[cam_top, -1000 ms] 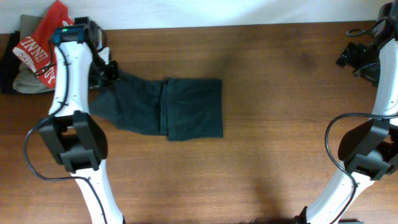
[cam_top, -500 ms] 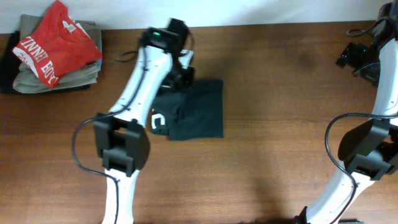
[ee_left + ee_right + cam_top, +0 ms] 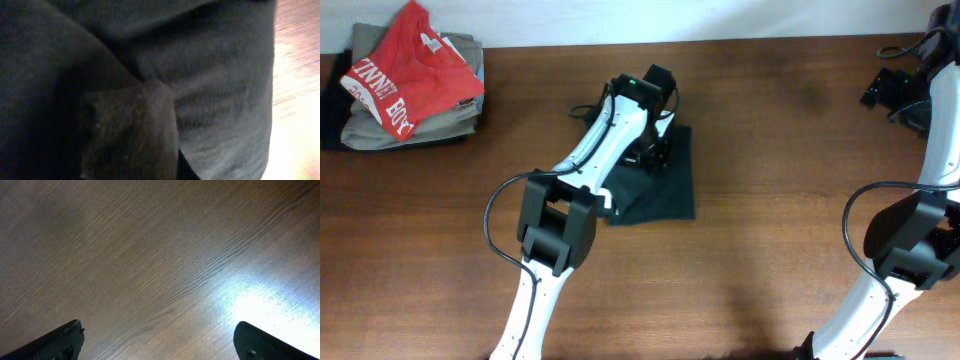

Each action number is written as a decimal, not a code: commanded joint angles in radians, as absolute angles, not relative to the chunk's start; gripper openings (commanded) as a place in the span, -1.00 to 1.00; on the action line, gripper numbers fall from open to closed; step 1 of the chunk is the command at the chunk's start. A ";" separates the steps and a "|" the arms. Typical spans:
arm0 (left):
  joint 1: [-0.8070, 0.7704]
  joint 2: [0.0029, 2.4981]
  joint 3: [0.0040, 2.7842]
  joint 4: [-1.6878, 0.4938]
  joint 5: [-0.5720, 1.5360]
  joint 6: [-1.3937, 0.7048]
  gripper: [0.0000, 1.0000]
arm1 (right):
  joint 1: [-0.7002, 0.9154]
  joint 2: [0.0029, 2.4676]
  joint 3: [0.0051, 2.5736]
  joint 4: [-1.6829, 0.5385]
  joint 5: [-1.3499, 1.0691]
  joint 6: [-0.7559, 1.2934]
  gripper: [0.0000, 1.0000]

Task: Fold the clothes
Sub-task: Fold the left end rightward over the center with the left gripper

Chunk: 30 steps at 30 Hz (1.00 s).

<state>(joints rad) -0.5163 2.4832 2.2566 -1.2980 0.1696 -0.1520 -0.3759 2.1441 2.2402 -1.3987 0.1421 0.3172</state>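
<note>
The dark charcoal T-shirt (image 3: 668, 195) lies folded in the middle of the table, with a sliver of white lettering at its lower left edge. My left gripper (image 3: 655, 150) is down on the shirt's upper part and shut on a bunch of its fabric. In the left wrist view the dark fabric (image 3: 225, 75) fills the frame and a gathered fold (image 3: 130, 135) hides the fingers. My right gripper (image 3: 160, 342) is open and empty above bare wood at the table's far right (image 3: 892, 90).
A red T-shirt with white lettering (image 3: 405, 70) lies on a pile of khaki-olive folded garments (image 3: 450, 120) at the back left corner. The table's back edge runs just behind both arms.
My left gripper swept from the shirt's left end across to the right, carrying fabric over the body. The shirt is now a narrower bundle shifted slightly right. The right arm has not moved.
</note>
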 commanded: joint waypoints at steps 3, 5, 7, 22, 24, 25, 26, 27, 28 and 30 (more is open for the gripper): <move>-0.554 2.493 2.271 -1.279 0.222 -0.171 0.24 | -0.374 2.133 2.242 -1.399 0.162 0.319 0.97; -0.554 2.493 2.271 -1.279 0.236 -0.171 0.35 | -0.374 2.133 2.242 -1.399 0.162 0.319 0.97; -0.554 2.492 2.283 -1.278 0.286 -0.171 0.35 | -0.374 2.133 2.242 -1.399 0.162 0.319 0.97; -0.628 2.492 2.548 -1.332 0.412 -0.156 0.42 | -0.374 2.133 2.242 -1.399 0.162 0.319 0.97; -0.622 2.492 2.566 -1.335 0.359 -0.157 0.43 | -0.374 2.133 2.242 -1.399 0.162 0.319 0.97; -0.611 2.492 2.581 -1.340 0.318 -0.157 0.46 | -0.374 2.133 2.242 -1.399 0.162 0.319 0.97; -0.598 2.492 2.595 -1.349 0.276 -0.163 0.51 | -0.374 2.133 2.242 -1.399 0.162 0.319 0.97; -0.576 2.492 2.613 -1.365 0.211 -0.188 0.53 | -0.374 2.133 2.242 -1.399 0.162 0.319 0.97; -0.556 2.492 2.623 -1.376 0.165 -0.210 0.53 | -0.374 2.133 2.242 -1.399 0.162 0.319 0.97; -0.495 2.492 2.626 -1.382 0.125 -0.220 0.53 | -0.374 2.133 2.242 -1.399 0.162 0.319 0.97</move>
